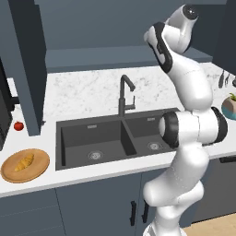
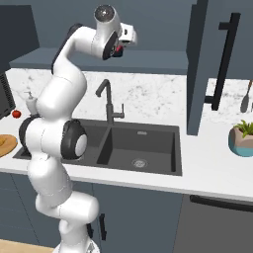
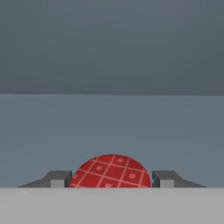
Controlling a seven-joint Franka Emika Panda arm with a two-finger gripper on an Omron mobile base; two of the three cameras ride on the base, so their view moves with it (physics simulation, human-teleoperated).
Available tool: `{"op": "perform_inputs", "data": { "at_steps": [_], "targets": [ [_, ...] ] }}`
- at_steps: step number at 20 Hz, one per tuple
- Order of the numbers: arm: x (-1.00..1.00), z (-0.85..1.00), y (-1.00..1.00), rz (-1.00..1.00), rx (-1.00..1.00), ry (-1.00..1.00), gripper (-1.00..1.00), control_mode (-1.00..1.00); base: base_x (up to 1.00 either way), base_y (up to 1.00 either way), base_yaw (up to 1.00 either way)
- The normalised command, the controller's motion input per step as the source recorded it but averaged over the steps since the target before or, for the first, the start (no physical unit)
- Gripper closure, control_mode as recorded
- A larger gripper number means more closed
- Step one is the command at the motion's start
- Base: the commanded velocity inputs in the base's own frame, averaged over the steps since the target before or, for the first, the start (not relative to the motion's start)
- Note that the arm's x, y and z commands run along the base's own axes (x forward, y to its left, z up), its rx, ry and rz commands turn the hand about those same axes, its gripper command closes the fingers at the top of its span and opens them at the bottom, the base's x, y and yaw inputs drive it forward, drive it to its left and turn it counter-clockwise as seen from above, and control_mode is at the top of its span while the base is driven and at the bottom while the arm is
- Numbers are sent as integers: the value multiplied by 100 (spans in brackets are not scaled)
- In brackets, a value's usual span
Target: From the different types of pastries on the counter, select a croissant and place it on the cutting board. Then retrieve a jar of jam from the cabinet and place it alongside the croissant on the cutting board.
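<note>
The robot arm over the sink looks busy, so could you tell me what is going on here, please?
The white arm is raised high above the sink, and its gripper is closed on the jar of jam, whose red checked top sits between the two fingers in the hand view. The croissant lies on a round light-wood plate on the counter left of the sink. A small red item sits further back on the counter, and a potted plant stands at the right.
</note>
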Motion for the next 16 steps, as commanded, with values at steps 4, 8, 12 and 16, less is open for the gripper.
{"op": "perform_inputs", "data": {
  "at_steps": [4, 8, 12, 16],
  "targets": [
    [-95, 12, 0, 0, 0, -6, 100, -100, 0, 0, 0],
    [-87, 0, 0, 0, 0, -3, 100, -100, 0, 0, 0],
    [-82, 0, 0, 0, 0, -3, 100, -100, 0, 0, 0],
    [-88, 0, 0, 0, 0, -2, 100, -100, 0, 0, 0]
  ]
}}
